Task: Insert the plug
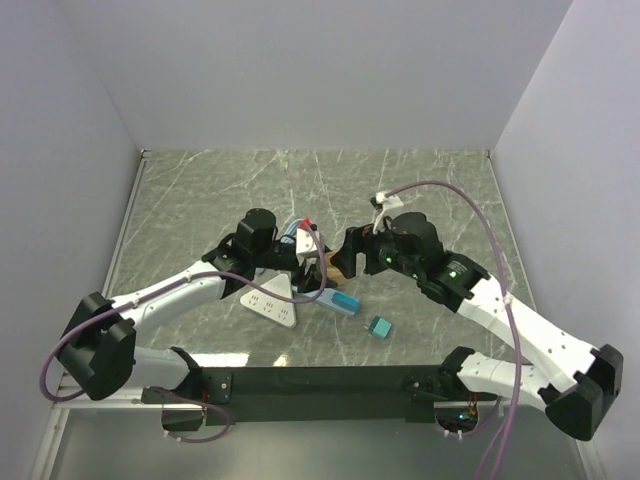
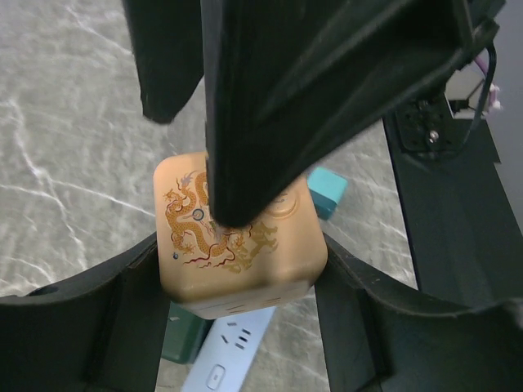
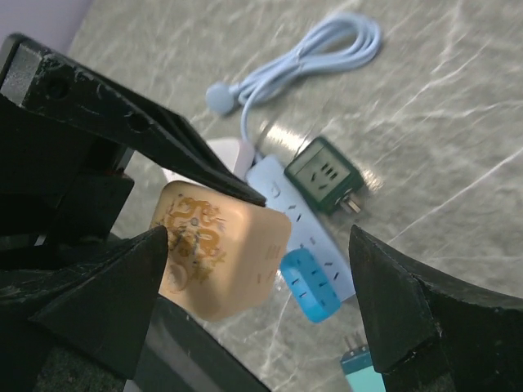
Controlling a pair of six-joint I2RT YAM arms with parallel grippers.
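left fingers grip the tan dragon plug just above the power strip. right fingers stand wide open beside it. green adapter and blue adapter crowd the strip. the plug is boxy, dragon face up, prongs hidden.

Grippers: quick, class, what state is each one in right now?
Left gripper: closed on the gold plug.
Right gripper: open, holding nothing.

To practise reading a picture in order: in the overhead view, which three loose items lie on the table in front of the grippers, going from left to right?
white power strip → light blue block → small teal plug
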